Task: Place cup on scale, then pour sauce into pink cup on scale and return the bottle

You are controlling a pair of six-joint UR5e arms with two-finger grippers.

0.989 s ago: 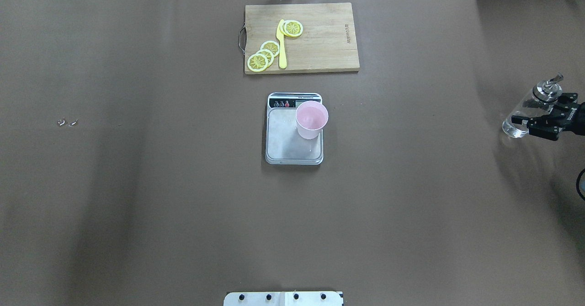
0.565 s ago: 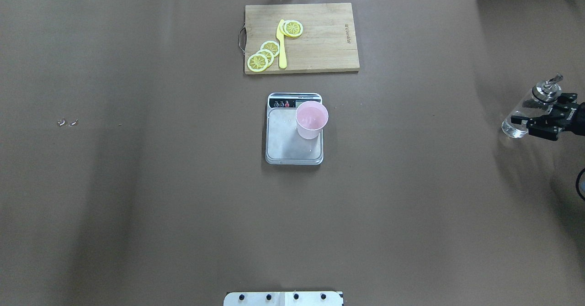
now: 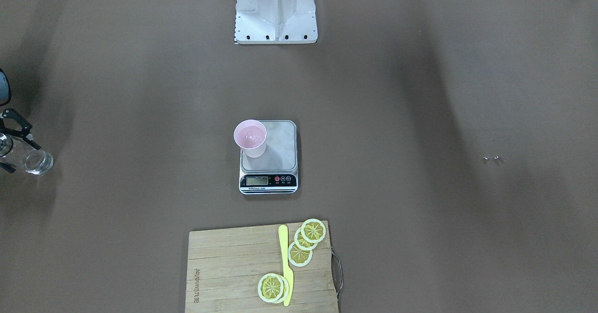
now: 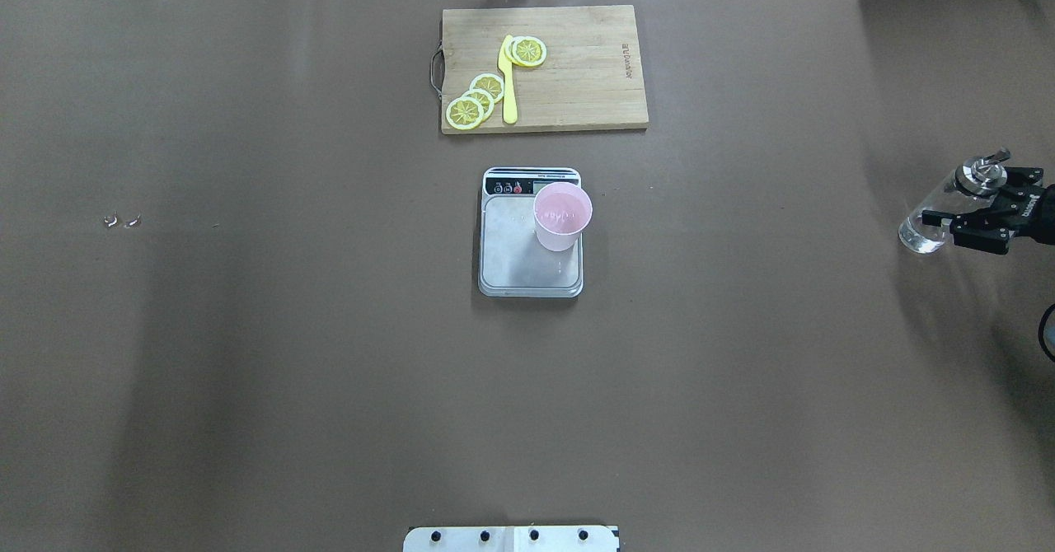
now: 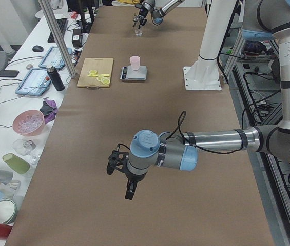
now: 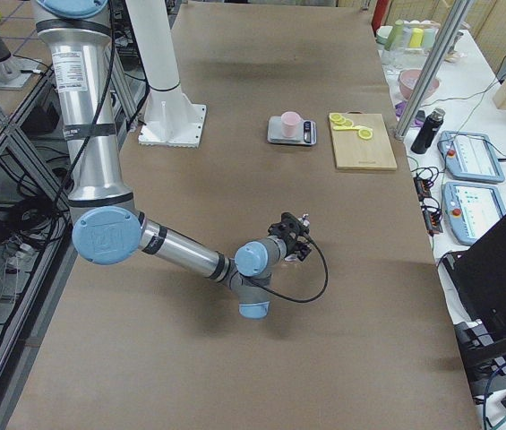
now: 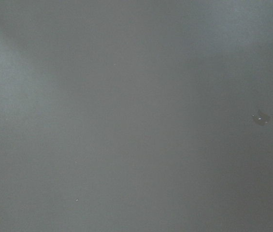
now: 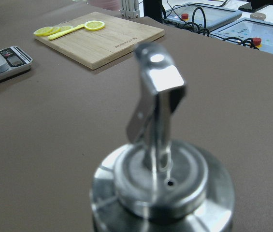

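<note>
The pale pink cup [image 4: 562, 216] stands on the scale [image 4: 519, 265], at the platform's far right corner next to the display; it also shows in the front view [image 3: 251, 138]. My right gripper [image 4: 948, 206] is at the table's far right edge, opening around the clear glass bottle [image 4: 917, 232], which is upright close over the table. The bottle's silver spout [image 8: 158, 121] fills the right wrist view. Clear liquid shows in the bottle's base [image 3: 38, 162]. My left gripper [image 5: 121, 177] shows only in the left side view; it is wide open.
A wooden cutting board [image 4: 577, 82] with lemon slices and a yellow knife [image 4: 508, 82] lies beyond the scale. Two small drops of water lie at the left. The robot's base plate [image 4: 511, 538] is at the near edge.
My right gripper has opened a little around the bottle at the far right. Cup and scale have not moved.
</note>
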